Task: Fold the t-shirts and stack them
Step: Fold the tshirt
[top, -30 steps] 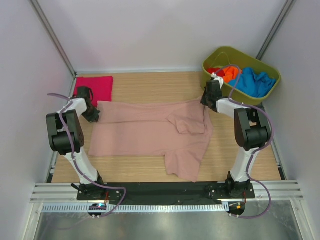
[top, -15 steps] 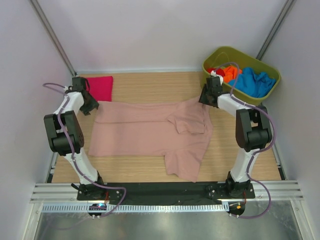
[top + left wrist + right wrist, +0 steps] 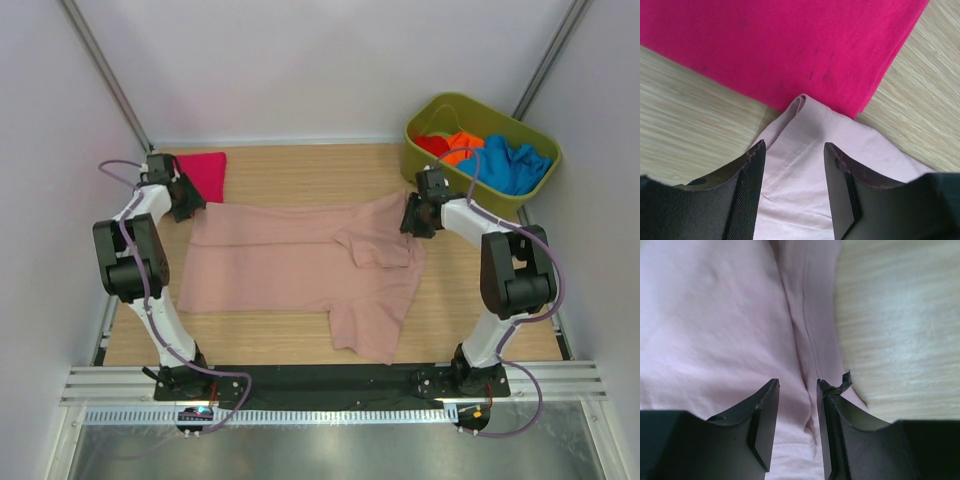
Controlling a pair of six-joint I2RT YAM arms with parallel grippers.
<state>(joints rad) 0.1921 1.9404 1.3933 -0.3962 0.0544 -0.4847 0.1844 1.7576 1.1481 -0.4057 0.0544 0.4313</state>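
The dusty-pink t-shirt [image 3: 290, 262] lies spread on the wooden table, its right side folded over and one part hanging toward the near edge; its print is hidden. A folded magenta t-shirt [image 3: 202, 172] lies at the back left. My left gripper [image 3: 187, 203] is open over the pink shirt's back-left corner, which touches the magenta shirt [image 3: 780, 45]; pink cloth [image 3: 800, 180] lies between the jaws of the left gripper [image 3: 794, 145]. My right gripper [image 3: 408, 222] is open at the shirt's back-right edge, a ridge of pink cloth [image 3: 715, 315] between the jaws of the right gripper [image 3: 797, 382].
An olive-green tub [image 3: 432, 112] stands at the back right with red [image 3: 432, 144], orange [image 3: 462, 148] and blue [image 3: 512, 166] shirts in it. Frame posts rise at both back corners. Bare wood [image 3: 900, 315] shows right of the shirt.
My left gripper moved toward the back, up to the magenta shirt. My right gripper moved from beside the tub toward the near side, onto the shirt's edge.
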